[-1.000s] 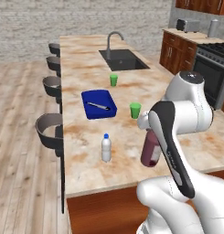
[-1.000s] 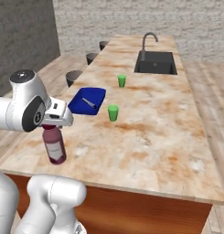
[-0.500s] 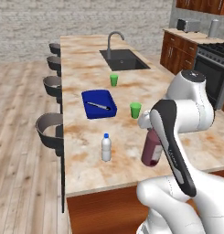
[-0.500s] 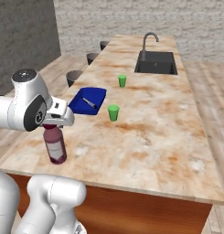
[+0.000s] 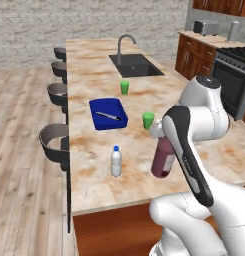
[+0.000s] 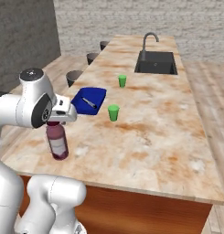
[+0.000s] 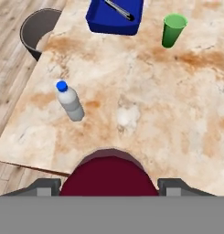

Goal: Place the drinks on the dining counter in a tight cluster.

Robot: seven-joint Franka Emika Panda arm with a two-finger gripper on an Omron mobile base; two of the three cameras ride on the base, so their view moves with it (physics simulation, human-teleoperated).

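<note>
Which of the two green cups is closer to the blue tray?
The green cup nearer the maroon bottle; it stands just beside the blue tray, while the other cup stands up by the sink.

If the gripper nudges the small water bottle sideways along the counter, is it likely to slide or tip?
The water bottle is tall, narrow and upright, so a push near its cap would probably tip it. Its round body suggests it would roll once down. The marbled counter looks smooth, so a low push likely slides it.
</note>
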